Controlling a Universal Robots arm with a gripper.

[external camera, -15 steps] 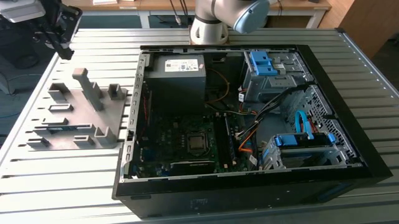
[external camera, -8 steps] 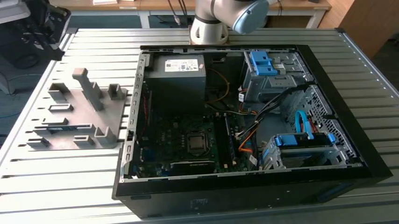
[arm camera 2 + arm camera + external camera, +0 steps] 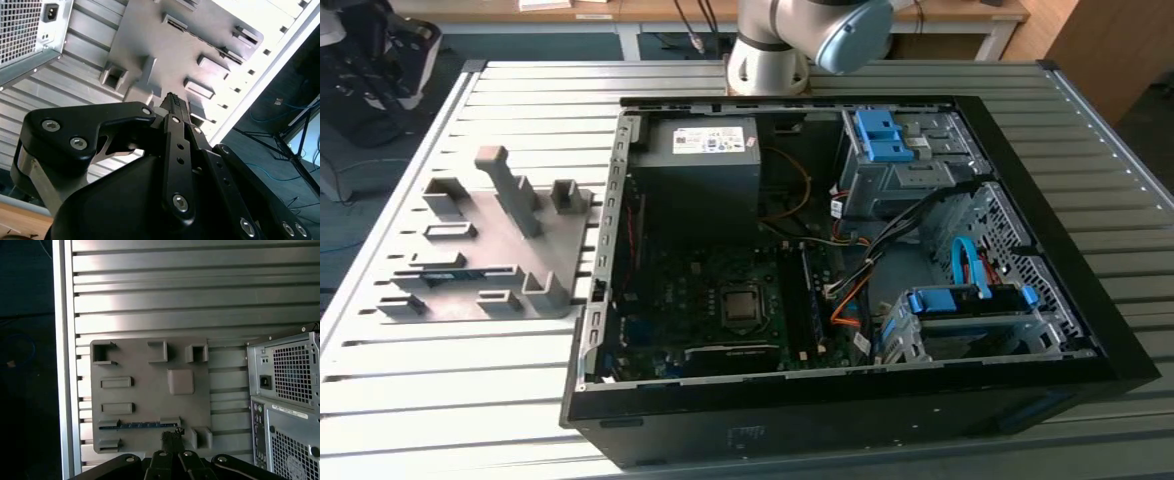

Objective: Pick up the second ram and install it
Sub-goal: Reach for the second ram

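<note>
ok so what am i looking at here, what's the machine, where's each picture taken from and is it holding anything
The machine is a robot arm whose base stands on a slatted metal table. The exterior view comes from a camera off the arm: an open computer case lies on the table, with a grey fixture plate beside it, on the exterior view's left. Both wrist views come from cameras riding on the arm, looking past its gripper at that plate. A long dark ram stick lies in a slot on the plate. The fingers are closed together and hold nothing; they hang above the plate.
</note>
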